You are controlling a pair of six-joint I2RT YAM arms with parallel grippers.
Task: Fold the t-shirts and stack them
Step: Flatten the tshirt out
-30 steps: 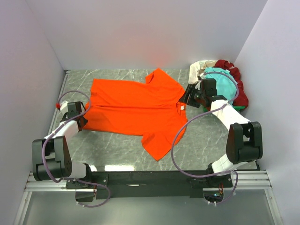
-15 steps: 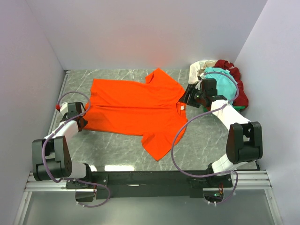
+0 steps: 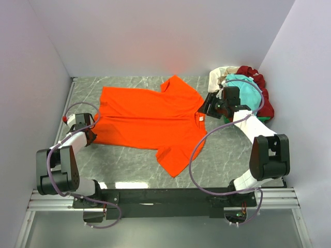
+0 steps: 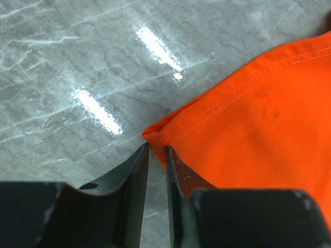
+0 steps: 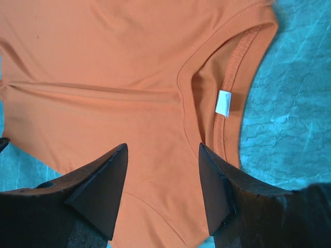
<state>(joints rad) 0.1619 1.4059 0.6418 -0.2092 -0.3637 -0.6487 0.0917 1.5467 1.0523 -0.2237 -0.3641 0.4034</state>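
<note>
From above, the orange t-shirt [image 3: 150, 119] is seen spread flat on the marble table [image 3: 129, 155], and a heap of other t-shirts [image 3: 248, 90], teal, cream and dark red, is bunched at the far right. The left gripper [image 3: 88, 134] is set at the hem corner, the right gripper [image 3: 208, 106] at the collar.

Left wrist: the fingers [image 4: 138, 170] are held a sliver apart at the hem corner. Whether cloth is nipped cannot be told.

Right wrist: the fingers [image 5: 106, 186] are splayed wide over the shoulder beside the white neck label [image 5: 224, 103], with nothing gripped.

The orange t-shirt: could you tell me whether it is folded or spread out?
Spread out: the orange t-shirt lies flat on the table, both sleeves extended, neck label showing.
</note>
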